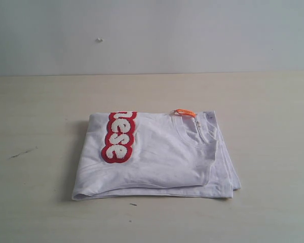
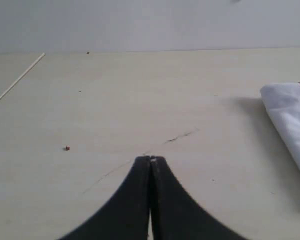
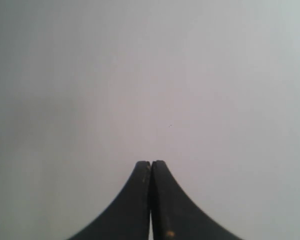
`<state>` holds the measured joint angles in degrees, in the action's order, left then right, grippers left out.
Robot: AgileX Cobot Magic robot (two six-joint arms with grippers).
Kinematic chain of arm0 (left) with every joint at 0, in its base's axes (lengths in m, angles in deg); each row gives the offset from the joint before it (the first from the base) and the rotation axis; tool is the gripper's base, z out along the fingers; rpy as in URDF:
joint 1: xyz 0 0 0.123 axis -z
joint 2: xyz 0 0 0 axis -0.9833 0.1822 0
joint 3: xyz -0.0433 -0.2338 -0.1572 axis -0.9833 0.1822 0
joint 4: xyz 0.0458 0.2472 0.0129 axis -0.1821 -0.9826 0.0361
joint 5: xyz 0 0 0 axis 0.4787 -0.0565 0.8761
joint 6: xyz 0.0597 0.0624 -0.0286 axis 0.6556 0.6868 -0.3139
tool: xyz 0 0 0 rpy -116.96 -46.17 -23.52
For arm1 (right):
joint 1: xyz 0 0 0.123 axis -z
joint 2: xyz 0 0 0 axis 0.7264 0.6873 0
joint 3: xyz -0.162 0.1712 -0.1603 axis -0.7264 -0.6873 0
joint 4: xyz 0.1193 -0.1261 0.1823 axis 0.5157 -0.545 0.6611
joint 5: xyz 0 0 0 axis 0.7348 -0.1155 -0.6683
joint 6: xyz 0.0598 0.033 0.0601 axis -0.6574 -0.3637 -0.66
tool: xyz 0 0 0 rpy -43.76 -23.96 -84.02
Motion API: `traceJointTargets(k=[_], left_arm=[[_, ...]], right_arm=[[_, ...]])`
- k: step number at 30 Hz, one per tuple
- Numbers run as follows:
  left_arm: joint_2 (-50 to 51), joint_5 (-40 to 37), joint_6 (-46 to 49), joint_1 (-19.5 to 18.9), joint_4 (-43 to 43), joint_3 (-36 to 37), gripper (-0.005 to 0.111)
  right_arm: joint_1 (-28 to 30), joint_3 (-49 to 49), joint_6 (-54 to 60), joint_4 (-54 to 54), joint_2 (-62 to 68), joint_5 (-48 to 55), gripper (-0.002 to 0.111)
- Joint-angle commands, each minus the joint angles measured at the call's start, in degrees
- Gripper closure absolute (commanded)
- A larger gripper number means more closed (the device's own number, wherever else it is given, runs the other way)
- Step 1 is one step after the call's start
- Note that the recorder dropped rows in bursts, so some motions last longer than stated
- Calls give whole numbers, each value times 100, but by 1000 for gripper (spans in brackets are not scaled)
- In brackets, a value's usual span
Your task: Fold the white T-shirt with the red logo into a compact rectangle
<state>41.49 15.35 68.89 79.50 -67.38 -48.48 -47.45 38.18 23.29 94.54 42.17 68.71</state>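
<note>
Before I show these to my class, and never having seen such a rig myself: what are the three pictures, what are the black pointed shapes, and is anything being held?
This is a robot with two arms, each ending in a gripper. One picture comes from a camera off the arms that looks over a pale table. On it lies the white T-shirt, folded into a roughly rectangular stack, with part of the red logo showing on top and a small orange neck tag at its far edge. No arm shows in that picture.

The other two pictures come from cameras on the wrists. The black shapes are the jaws. The left gripper has its jaws pressed together over bare table, with a corner of the shirt off to one side. The right gripper is also shut, facing a plain grey surface. Neither holds anything.
</note>
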Motion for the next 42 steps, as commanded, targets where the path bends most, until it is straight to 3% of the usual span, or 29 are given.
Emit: traceJointTargets(k=[1,35,42], left_arm=[[-23,33,-23,-6,57,16,107],[-23,33,-23,-6,45,16,107],[-23,33,-23,-6,45,16,107]], right_arm=[[-16,-17,-4,-7,-17,5,108],[-16,-17,-18,-71,-17,5,108],[16,-17,-931,-1663,-17,-34,108]])
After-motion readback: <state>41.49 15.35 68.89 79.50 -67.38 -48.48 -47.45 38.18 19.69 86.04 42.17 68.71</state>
